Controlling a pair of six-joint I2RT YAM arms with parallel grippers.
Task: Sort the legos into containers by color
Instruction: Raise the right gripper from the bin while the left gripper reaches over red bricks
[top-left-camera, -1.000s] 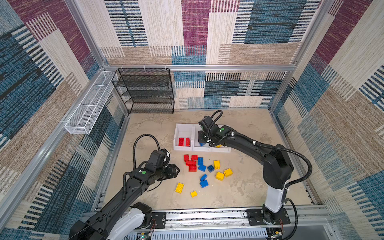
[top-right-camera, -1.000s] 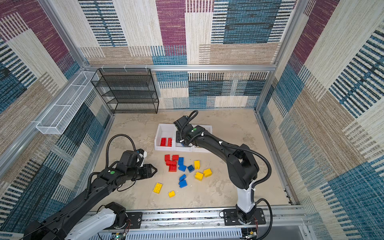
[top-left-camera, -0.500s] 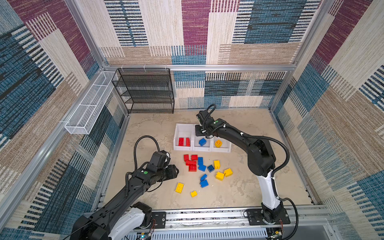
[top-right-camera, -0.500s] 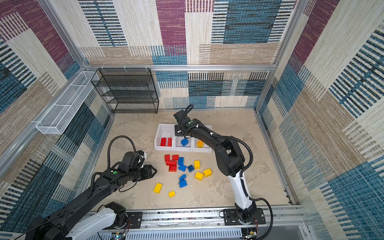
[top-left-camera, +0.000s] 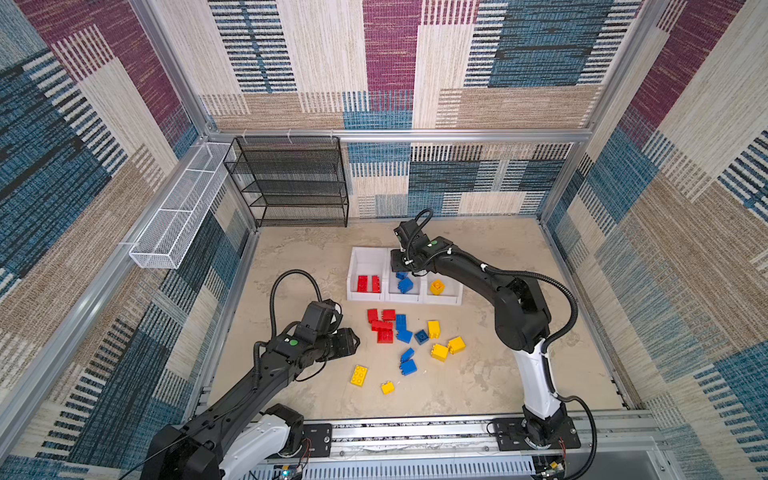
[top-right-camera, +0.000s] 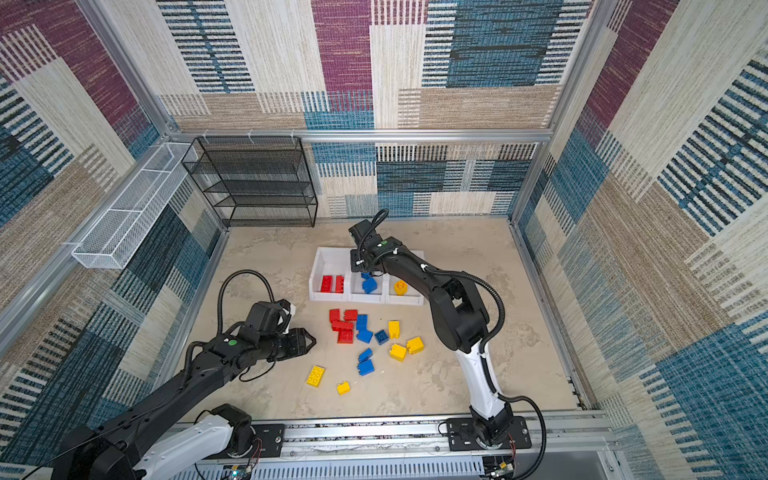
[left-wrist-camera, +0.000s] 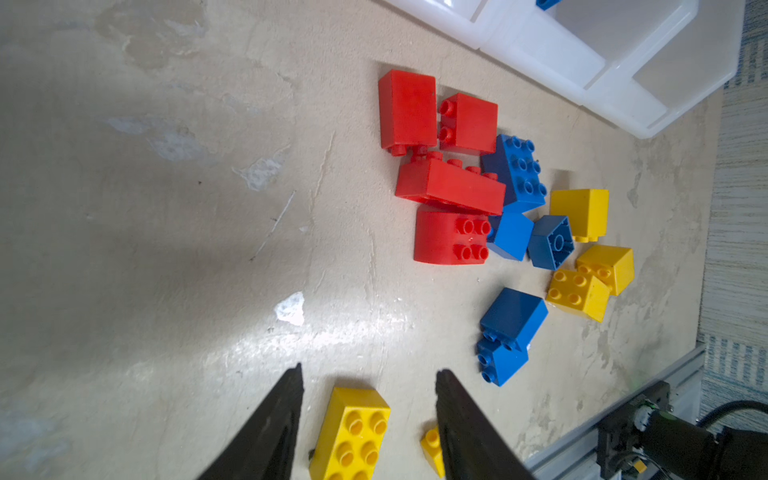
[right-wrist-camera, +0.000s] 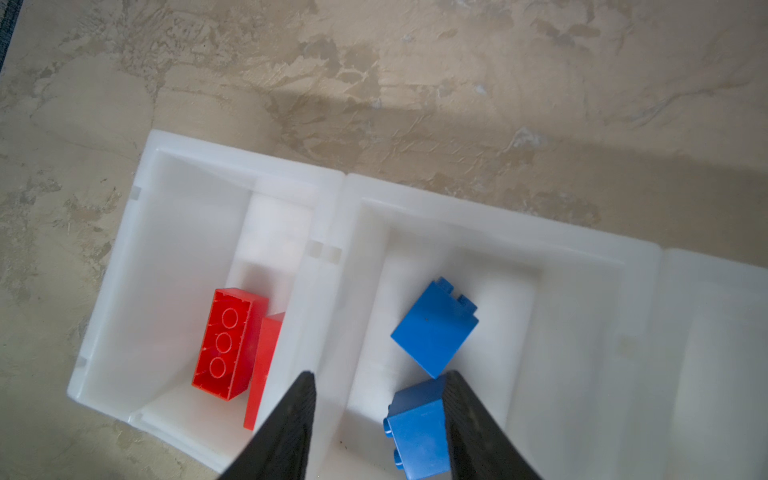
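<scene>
Three joined white containers (top-left-camera: 354, 259) stand in a row. The left one holds two red legos (right-wrist-camera: 226, 343), the middle one blue legos (top-left-camera: 405, 284), the right one a yellow lego (top-left-camera: 436, 286). My right gripper (right-wrist-camera: 378, 374) hangs open over the middle container. A small blue lego (right-wrist-camera: 417, 428) lies against one finger only, with a gap to the other. Loose red (top-left-camera: 380, 326), blue (top-left-camera: 402, 328) and yellow legos (top-left-camera: 440, 351) lie in front of the containers. My left gripper (left-wrist-camera: 368, 370) is open above the floor; a yellow oblong lego (left-wrist-camera: 353, 432) lies below its fingers.
A black mesh rack (top-left-camera: 291, 183) stands at the back left. A long white wire basket (top-left-camera: 178, 212) hangs on the left wall. A small yellow lego (top-left-camera: 387, 387) lies near the metal rail (top-left-camera: 415, 428) at the front.
My right gripper has gone from shut to open over the middle container, and the small blue lego is no longer pinched. The right arm's elbow swung. The left arm has barely moved.
</scene>
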